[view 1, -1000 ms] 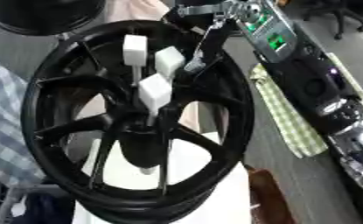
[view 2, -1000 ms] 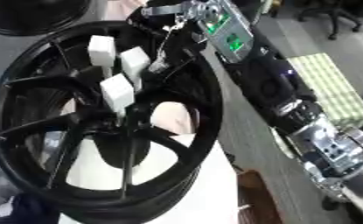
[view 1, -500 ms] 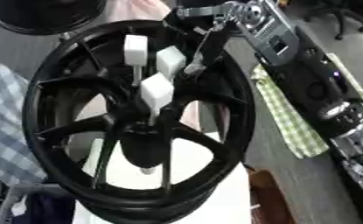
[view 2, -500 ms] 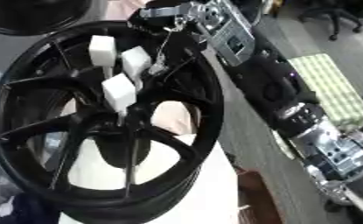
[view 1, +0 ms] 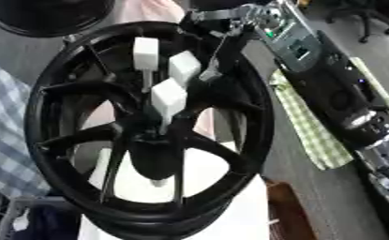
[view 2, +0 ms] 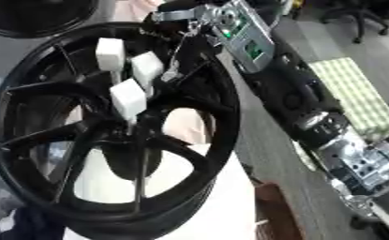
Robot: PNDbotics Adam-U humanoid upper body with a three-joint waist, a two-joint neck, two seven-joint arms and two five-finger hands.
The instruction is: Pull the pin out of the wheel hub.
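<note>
A black spoked wheel hub [view 1: 82, 140] stands tilted and fills the middle of both views. Three pins with white block heads stick out above its centre: one at the top [view 1: 145, 52], one to its right [view 1: 184, 66] and one lower down [view 1: 168, 96]. My right hand [view 1: 230, 23] comes in from the upper right over the rim. It reaches down to the right side of the right-hand pin [view 2: 146, 67] and touches it or nearly does. The hand's hold on the pin is hidden. The left hand is out of sight.
My right forearm [view 2: 295, 93] runs along the hub's right side, over a green checked cloth [view 1: 312, 131]. A second dark wheel [view 1: 49, 14] lies at the top left. A blue checked cloth [view 1: 4, 122] lies at the left, a white surface [view 1: 238, 211] under the hub.
My right forearm has turned slightly about its wrist. The hand stays beside the right-hand pin, and the pins and the hub have not moved.
</note>
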